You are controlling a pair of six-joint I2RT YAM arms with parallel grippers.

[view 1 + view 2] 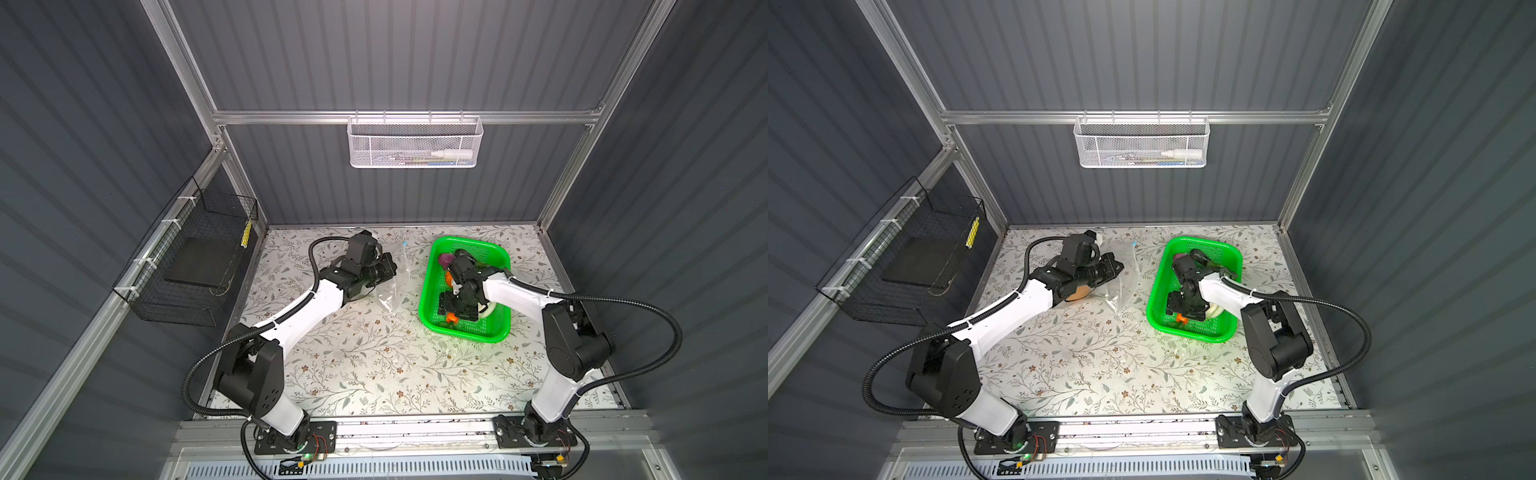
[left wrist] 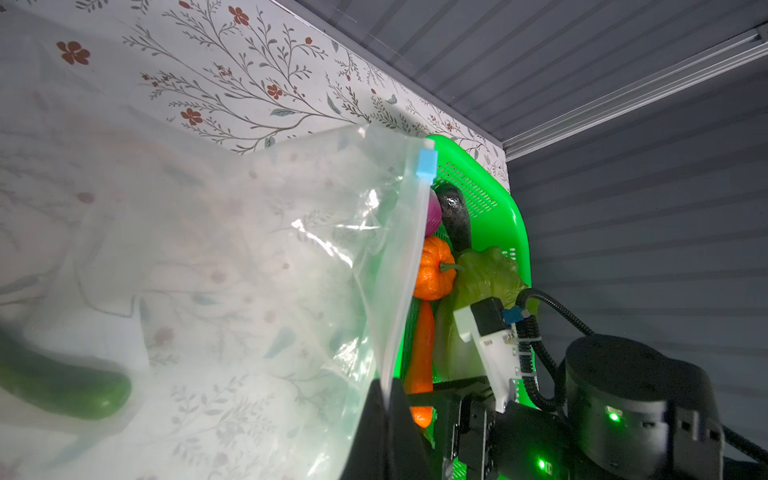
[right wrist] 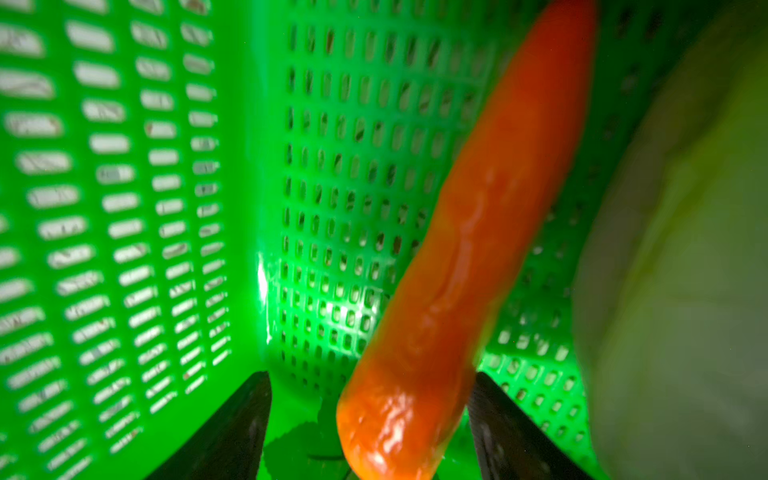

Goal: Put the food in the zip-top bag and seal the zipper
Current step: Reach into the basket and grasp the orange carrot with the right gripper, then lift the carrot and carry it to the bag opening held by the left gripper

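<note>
Right gripper (image 3: 370, 376) is down inside the green basket (image 3: 245, 166), a glossy perforated plastic tub, jaws spread wide on either side of the carrot (image 3: 478, 216) and not yet squeezing it. That carrot is a long orange taper with a waxy, slightly wrinkled skin. Beside it, in the left wrist view, lie 4 more toys: a ribbed orange pumpkin (image 2: 432, 270), a smooth purple onion (image 2: 433, 216), a dark shiny eggplant (image 2: 455, 216) and a pale-green, crumpled napa cabbage (image 2: 486, 274). Left gripper (image 2: 388, 409) is clenched on the mouth edge of the zip-top bag (image 2: 257, 266), holding it up just beside the basket. Its film is thin, clear and crinkly, catching glare; the zipper (image 2: 409, 257) is a narrow clear strip with a small light-blue slider tab (image 2: 427, 163) at its far end. Through the plastic I see a blurred dark-green cucumber shape (image 2: 70, 386), and in a top view a tan-orange lump (image 1: 1077, 293) under the left wrist; I cannot tell whether either is inside. My read: loading is at an early stage, at least 5 items wait in the basket, and the sealing is not done. All of it sits on a matte floral-print table (image 1: 374, 374).
</note>
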